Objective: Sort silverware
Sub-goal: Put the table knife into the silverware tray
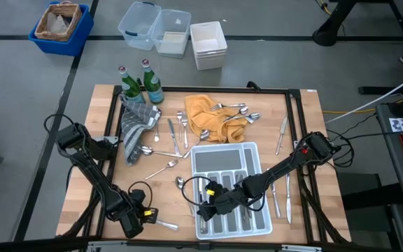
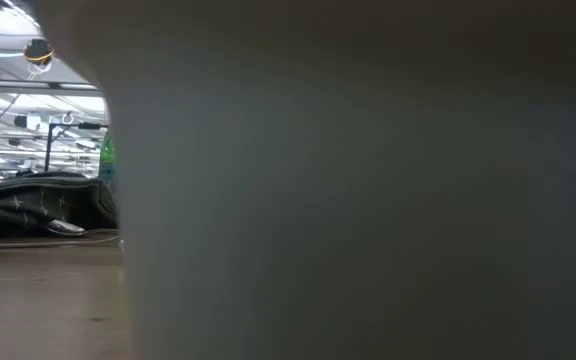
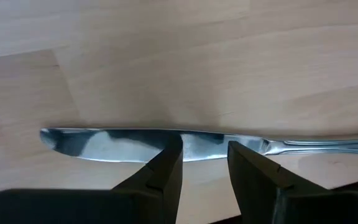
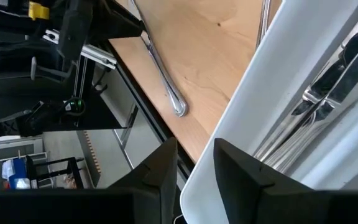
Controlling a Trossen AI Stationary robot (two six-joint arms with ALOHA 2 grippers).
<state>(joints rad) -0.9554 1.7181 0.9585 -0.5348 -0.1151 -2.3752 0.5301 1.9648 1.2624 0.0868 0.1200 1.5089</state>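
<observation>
You have a white tray [image 1: 252, 150] near the tabletop [image 1: 306, 122] centre, toward five o'clock. At twelve o'clock lies a yellow cloth [image 1: 200, 113]; at ten o'clock two green bottles [image 1: 140, 84] stand beside a grey cloth [image 1: 133, 124].

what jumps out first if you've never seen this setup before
The white tray near the table's front, with silverware already in its slots and the right gripper over its near left corner, catches the eye first. Behind it lies a crumpled yellow cloth with spoons heaped on it, and two green bottles stand at the back left. At the front left, the left gripper sits open just over a table knife.
</observation>
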